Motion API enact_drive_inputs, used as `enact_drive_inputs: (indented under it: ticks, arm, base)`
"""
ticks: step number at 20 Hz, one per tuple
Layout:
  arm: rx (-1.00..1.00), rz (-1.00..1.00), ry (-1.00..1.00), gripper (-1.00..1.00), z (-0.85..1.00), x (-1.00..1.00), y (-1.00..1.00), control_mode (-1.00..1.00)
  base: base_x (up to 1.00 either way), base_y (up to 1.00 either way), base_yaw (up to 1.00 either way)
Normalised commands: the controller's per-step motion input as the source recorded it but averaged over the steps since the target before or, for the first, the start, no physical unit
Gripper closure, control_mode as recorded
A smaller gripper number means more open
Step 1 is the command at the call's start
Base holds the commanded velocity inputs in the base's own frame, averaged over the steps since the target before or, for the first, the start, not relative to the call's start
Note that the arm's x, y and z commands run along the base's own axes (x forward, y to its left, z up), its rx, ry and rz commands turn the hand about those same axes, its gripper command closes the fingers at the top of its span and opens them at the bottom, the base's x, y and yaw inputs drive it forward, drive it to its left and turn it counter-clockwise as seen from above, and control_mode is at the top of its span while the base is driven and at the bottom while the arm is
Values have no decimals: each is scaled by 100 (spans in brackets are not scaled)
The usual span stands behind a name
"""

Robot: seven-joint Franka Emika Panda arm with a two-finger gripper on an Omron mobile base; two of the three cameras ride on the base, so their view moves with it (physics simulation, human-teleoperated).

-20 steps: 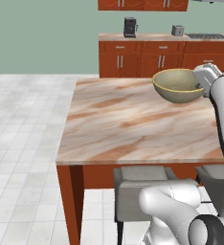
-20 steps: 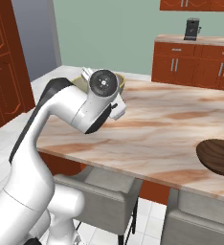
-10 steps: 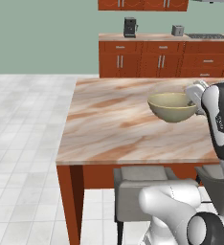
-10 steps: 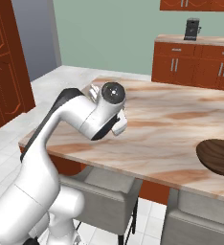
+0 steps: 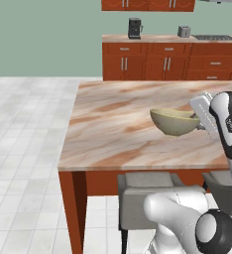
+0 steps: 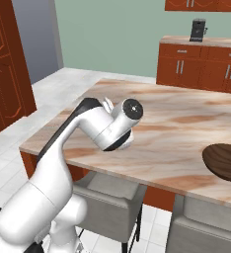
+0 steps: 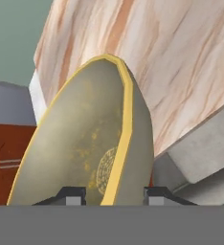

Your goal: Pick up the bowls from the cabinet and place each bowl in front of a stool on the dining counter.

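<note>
Olive-tan bowl [image 5: 175,121] clamped by its rim between the jaws of the gripper [image 7: 112,194], one finger inside the rim, one outside. Held above the dining counter [image 5: 118,124], right of centre in the left base view, near the counter's front edge. Whether touching the marble or just above: cannot tell. Wide bare marble to the left and behind the bowl. Grey-beige stool [image 5: 147,196] tucked under the front edge, low centre. Dark brown bowl [image 6: 226,160] resting on the counter at the right edge of the right base view, near the front edge, well apart from the arm, with open marble between.

Against half a second ago: bowl lower in the left base view and nearer the front edge; arm folded further down over the counter. Dark bowl unmoved.
</note>
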Motion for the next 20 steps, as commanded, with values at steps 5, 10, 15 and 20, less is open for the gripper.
enact_drive_inputs:
  ticks: [5, 10, 15, 20]
  arm:
    - [0, -2, -10, 100, -28, 2, -1, -100]
    - [-14, -9, -21, 100, -21, 0, 0, -100]
    - [-11, -5, -6, 100, -17, 5, 0, -100]
    - [-1, 0, 8, 100, -14, 25, 0, -100]
  base:
    - [0, 0, 0]
    - [0, 0, 0]
    - [0, 0, 0]
    - [0, 0, 0]
